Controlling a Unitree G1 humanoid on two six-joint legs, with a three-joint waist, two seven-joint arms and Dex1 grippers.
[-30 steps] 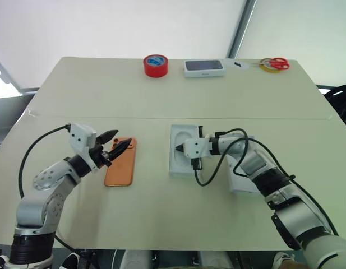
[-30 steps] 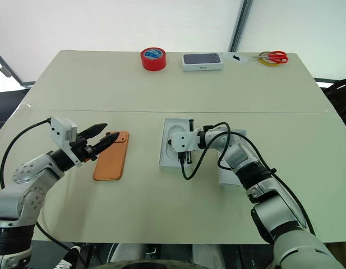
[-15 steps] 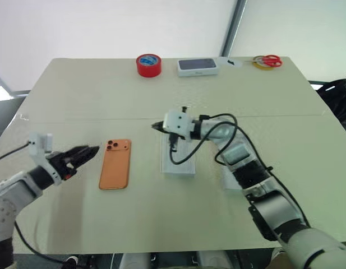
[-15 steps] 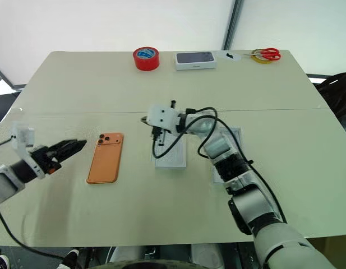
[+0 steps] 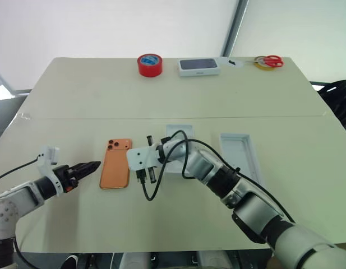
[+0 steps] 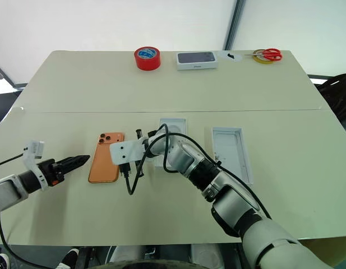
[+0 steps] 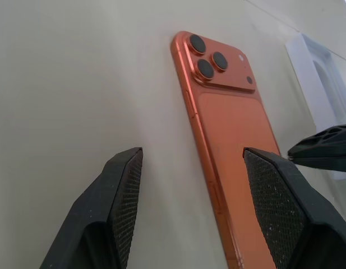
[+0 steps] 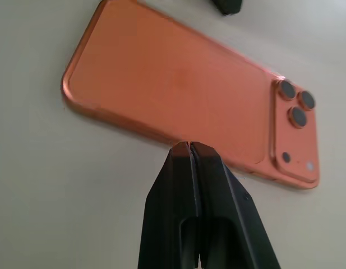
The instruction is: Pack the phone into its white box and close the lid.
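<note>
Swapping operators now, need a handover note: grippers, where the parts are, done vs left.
Left gripper: open, empty, on the phone's outer side, apart from it.
Right gripper: shut, empty, tips at the phone's other long edge; contact cannot be told.
Phone: flat on the table, back up, lenses at the far end.
White box: beside the phone, partly behind the right arm.
Lid: open side up, further right.
Done: nothing packed.
Left: get the phone into the box, fit the lid.
</note>
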